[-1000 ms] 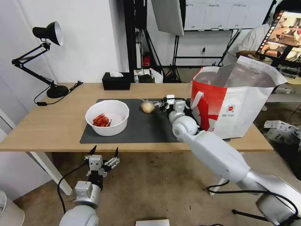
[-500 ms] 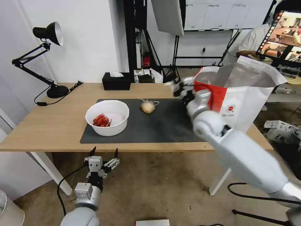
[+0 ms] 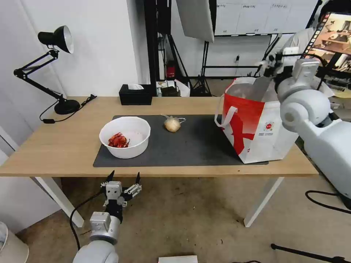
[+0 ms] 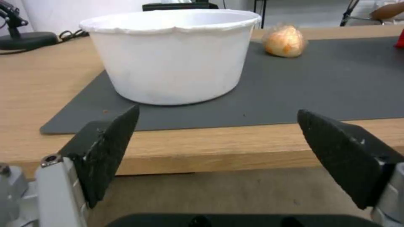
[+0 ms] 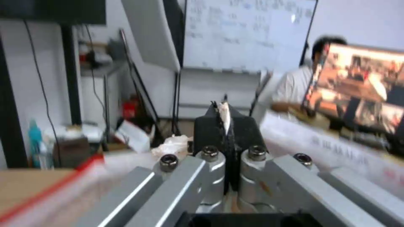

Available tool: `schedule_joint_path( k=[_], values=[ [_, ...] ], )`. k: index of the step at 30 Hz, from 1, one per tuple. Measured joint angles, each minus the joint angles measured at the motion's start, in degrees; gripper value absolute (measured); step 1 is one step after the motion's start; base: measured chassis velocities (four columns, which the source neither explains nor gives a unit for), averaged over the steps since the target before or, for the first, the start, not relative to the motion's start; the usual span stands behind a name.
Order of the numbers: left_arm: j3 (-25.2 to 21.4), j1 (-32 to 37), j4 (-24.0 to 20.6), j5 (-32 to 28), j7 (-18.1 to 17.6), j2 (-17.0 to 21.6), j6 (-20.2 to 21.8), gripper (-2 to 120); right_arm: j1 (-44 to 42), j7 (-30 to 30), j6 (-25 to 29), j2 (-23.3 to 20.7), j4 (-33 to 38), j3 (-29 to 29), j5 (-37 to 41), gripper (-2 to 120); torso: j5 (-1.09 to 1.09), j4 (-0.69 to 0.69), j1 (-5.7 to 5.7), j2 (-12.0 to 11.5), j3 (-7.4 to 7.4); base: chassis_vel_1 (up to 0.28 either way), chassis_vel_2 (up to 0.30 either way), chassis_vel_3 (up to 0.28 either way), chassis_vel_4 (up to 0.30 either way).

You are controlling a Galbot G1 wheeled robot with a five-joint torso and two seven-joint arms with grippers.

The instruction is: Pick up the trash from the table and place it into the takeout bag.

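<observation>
My right gripper (image 3: 268, 65) sits upper right above the takeout bag (image 3: 256, 128), jaws pressed together on a thin white scrap, likely tissue. Left gripper (image 3: 122, 179) hangs spread in front of the table (image 3: 55, 146) edge. The knotted bag (image 3: 172, 124), centre mat, looks soft and slippery; I'd pinch its knot. Open room around it.

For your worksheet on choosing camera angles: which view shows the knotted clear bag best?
The head view: the knotted clear bag lies whole on the dark mat, knot visible. The left wrist view shows it farther off, behind the white bowl.
</observation>
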Motion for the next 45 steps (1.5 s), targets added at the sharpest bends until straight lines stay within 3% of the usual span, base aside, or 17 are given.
schedule_joint_path(
  k=[6,16,19,22,23,26,32,34,38,41,45],
  values=[
    [-0.2,0.1,-0.5,0.0,0.1,0.0,0.0,100,-2.1,3.6,-4.6,0.1,1.2,1.7,5.9,25,-0.01,0.01,0.00,0.0,0.00,0.000,0.000,0.000,0.000],
    [-0.1,0.3,-1.0,0.1,0.2,0.0,0.0,100,-3.2,2.0,-3.6,-0.2,2.1,2.7,7.3,58,-0.02,0.01,0.00,0.0,0.00,0.000,0.000,0.000,0.000],
    [-0.1,0.4,-1.3,0.1,0.2,-0.1,0.0,100,-4.2,-1.4,0.3,-1.0,3.4,3.8,8.5,68,-0.02,0.02,0.00,0.0,0.00,0.000,0.000,0.000,0.000],
    [0.0,0.3,-1.5,0.1,0.2,-0.1,0.1,100,-8.7,-10.5,9.0,-3.0,7.4,7.2,9.9,82,-0.02,0.01,0.00,0.0,0.00,0.000,0.000,0.000,0.000],
    [0.0,0.3,-1.5,0.1,0.2,-0.1,0.1,100,-8.7,-10.5,9.0,-3.0,7.4,7.2,9.9,82,-0.02,0.01,0.00,0.0,0.00,0.000,0.000,0.000,0.000],
    [0.2,0.3,-1.7,0.1,0.2,-0.2,0.1,100,-16.5,-17.7,13.9,-5.0,13.4,10.2,10.5,96,-0.02,0.00,0.00,0.0,-0.01,0.000,0.000,0.000,0.000],
    [-0.3,1.5,-2.3,1.2,0.3,-1.5,-0.2,100,-26.4,-22.1,18.1,-5.2,20.5,11.6,7.4,100,-0.04,-0.03,0.00,0.0,-0.01,0.000,0.000,0.000,0.000],
    [-1.8,4.1,-3.6,2.2,0.3,-3.1,-0.9,100,-29.0,-23.4,18.8,-3.7,22.3,10.3,5.1,100,-0.01,0.06,-0.01,0.0,0.00,0.000,0.000,0.000,0.000],
    [-2.4,4.9,-4.2,2.6,0.3,-3.7,-1.1,100,-33.2,-24.2,19.5,-2.8,24.1,10.8,2.8,100,-0.02,0.08,0.00,0.0,0.00,0.000,0.000,0.000,0.000],
    [-2.9,5.6,-4.3,3.0,0.3,-4.0,-1.4,100,-48.1,-26.0,22.9,0.4,25.8,14.3,-5.5,100,-0.01,-0.01,-0.01,0.0,-0.01,0.000,0.000,0.000,0.000],
    [-3.0,5.9,-4.3,3.1,0.3,-4.0,-1.6,100,-56.9,-27.7,25.8,3.6,25.1,16.3,-12.3,100,-0.01,-0.01,-0.01,0.0,-0.01,0.000,0.000,0.000,0.000]
  ],
)
